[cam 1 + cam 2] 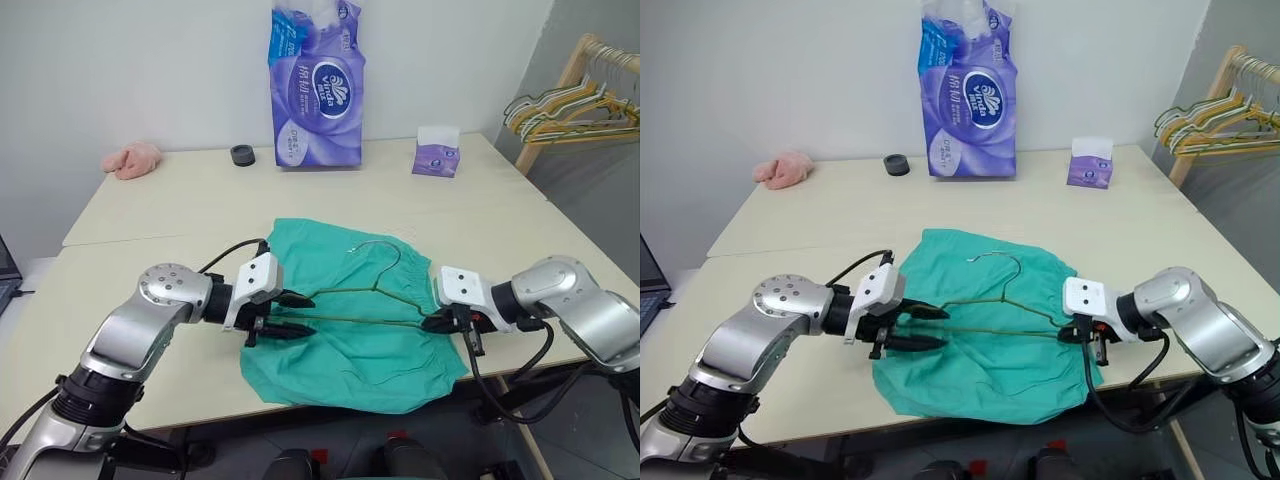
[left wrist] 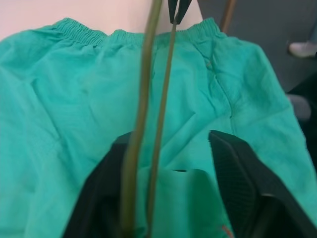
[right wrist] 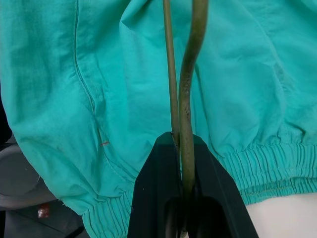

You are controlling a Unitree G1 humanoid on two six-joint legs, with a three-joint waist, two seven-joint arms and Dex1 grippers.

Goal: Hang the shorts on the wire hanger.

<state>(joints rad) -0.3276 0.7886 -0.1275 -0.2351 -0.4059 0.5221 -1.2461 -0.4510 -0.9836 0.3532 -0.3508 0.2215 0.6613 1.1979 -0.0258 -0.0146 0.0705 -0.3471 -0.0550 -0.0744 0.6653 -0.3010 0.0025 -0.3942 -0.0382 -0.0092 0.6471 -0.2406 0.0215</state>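
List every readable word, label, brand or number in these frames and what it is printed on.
"Vinda": probably, in the oval logo on the tall purple tissue pack; blurred, so uncertain.
Chinese characters beside that logo: too blurred to read.
Smaller print lower on the pack: too small to read.
Small purple tissue box: its print is too small to read.
No text legible on the shorts.

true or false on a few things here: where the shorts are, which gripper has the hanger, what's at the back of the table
1. The shorts lie flat on the table. True.
2. The right gripper is shut on the wire hanger. True.
3. The left gripper is clamped shut on the hanger. False: its fingers stand open around the hanger's end.
4. The shorts already hang on the hanger. False: the hanger sits over them.
5. A purple tissue pack stands at the table's back. True.
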